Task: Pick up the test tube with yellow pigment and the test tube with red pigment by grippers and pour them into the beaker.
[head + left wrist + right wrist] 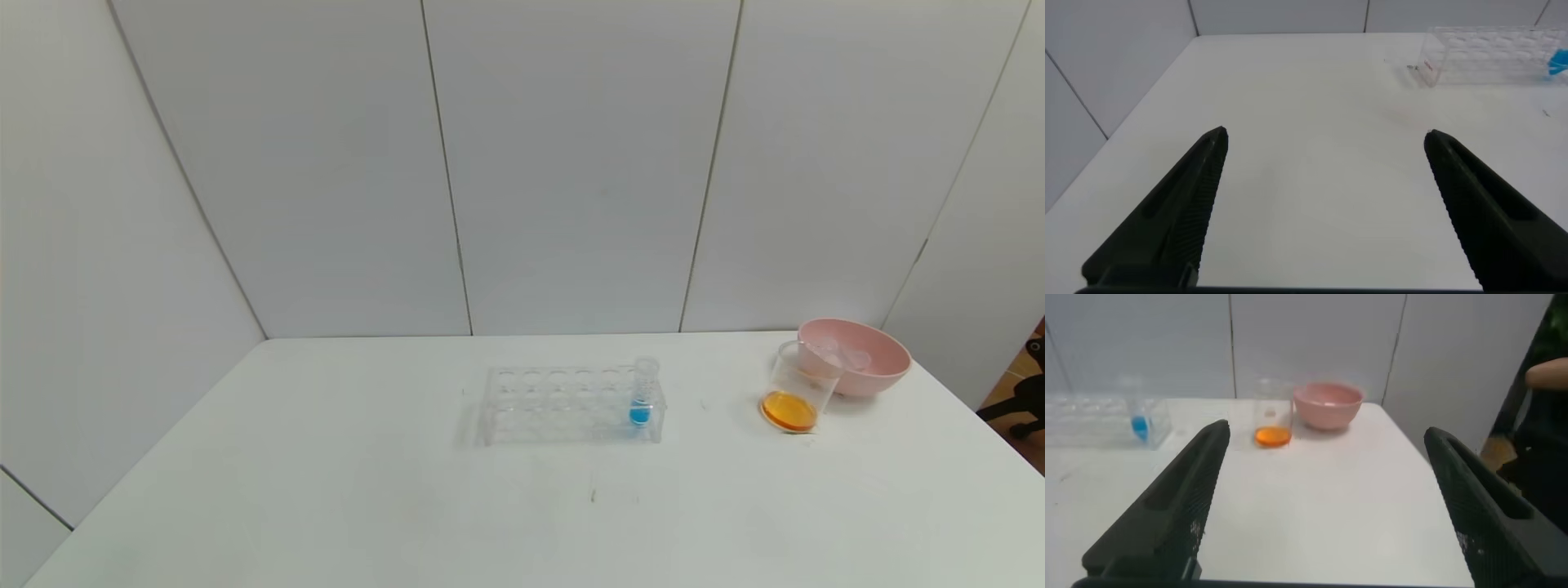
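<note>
Judging by the orange pool in the beaker (798, 390), both pours look done; left of it the rack (571, 404) keeps only the blue tube (643, 394); just right of it the pink bowl (856, 355) holds what seem to be emptied tubes; the left pincer (1323, 147) and right pincer (1327, 441) hang apart, empty, short of the beaker over the desk (326, 490).

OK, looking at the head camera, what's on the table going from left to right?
Clear tube rack → blue-liquid tube standing at the rack's right end → beaker with orange liquid at the bottom → pink bowl just behind and right of it.
</note>
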`<state>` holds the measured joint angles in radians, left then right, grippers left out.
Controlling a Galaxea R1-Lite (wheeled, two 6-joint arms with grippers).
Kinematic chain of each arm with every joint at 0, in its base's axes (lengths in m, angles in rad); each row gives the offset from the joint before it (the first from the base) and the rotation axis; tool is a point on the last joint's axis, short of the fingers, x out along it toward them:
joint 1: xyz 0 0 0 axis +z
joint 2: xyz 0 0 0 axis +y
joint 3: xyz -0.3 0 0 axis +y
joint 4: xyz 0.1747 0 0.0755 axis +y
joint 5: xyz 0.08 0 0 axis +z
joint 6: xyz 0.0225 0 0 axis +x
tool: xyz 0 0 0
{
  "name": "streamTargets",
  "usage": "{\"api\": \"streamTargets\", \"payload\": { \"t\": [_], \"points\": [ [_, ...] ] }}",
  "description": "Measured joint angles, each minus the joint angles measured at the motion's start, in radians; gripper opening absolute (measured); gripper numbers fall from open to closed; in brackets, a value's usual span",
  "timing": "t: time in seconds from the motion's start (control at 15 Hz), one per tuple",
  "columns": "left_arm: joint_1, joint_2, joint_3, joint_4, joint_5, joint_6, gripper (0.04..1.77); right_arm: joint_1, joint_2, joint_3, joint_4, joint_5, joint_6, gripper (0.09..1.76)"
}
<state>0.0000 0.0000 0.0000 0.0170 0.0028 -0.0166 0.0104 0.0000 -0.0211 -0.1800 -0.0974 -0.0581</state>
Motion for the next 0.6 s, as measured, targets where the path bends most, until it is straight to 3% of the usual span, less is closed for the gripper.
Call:
{"api": "streamTargets", "payload": {
  "t": [0.27,0.6],
  "points": [
    [0.0,0.0,0.0,0.0,0.0,0.0,1.72,0.0,0.0,0.019,0.184,0.097,0.015,1.7],
    [0.0,0.0,0.0,0.0,0.0,0.0,1.72,0.0,0.0,0.019,0.188,0.104,0.024,1.7]
  ]
}}
